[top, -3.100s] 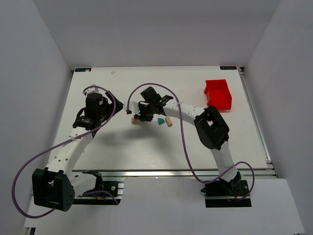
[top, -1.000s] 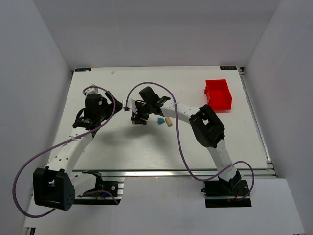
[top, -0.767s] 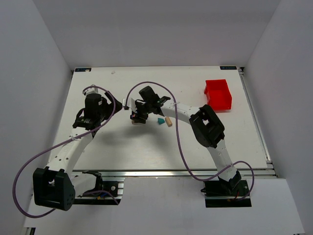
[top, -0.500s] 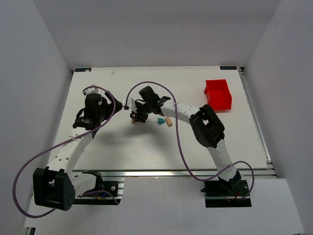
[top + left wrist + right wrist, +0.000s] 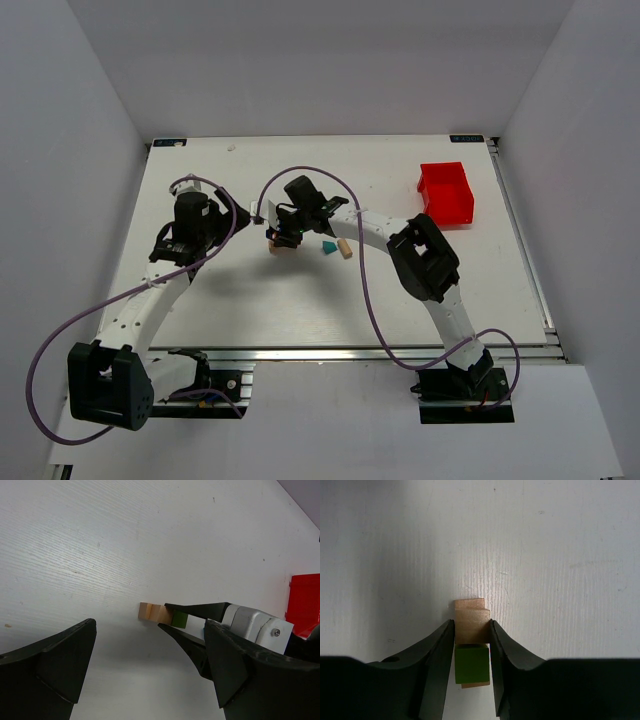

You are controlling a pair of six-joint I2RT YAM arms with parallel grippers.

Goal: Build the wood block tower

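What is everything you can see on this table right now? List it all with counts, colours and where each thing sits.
white table: one, white, under everything
red plastic bin: one, red, far right of the table
teal wooden block: one, teal, loose, right of the stack
loose tan wooden block: one, tan, just right of the teal one
stacked tan wooden blocks: at least two, tan, mid-table
lime-green wooden block: one, green, against the tan blocks
purple cables: two, purple, one along each arm
left gripper: one, black, jaws wide open, facing the stack
right gripper: one, black, jaws flanking the stack, firm grip unclear
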